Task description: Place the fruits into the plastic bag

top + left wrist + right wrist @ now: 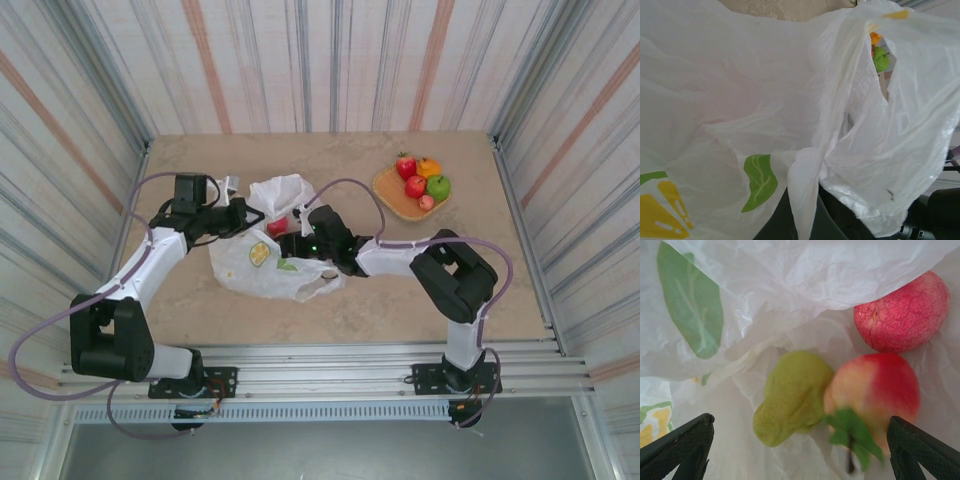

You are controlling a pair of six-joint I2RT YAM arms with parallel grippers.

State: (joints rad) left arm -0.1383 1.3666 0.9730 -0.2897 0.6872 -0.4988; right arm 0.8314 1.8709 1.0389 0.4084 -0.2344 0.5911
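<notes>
Right hand (800, 422) spread — plastic bag (805, 270) fold overhangs red apple (902, 312); tray (392, 195) well apart.

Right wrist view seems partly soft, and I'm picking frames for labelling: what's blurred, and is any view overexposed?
Right wrist: the peach is smeared, while the red apple is crisp. Left wrist: the plastic bag is glaring, nearly washed out. Top external: even light, soft shadows.
</notes>
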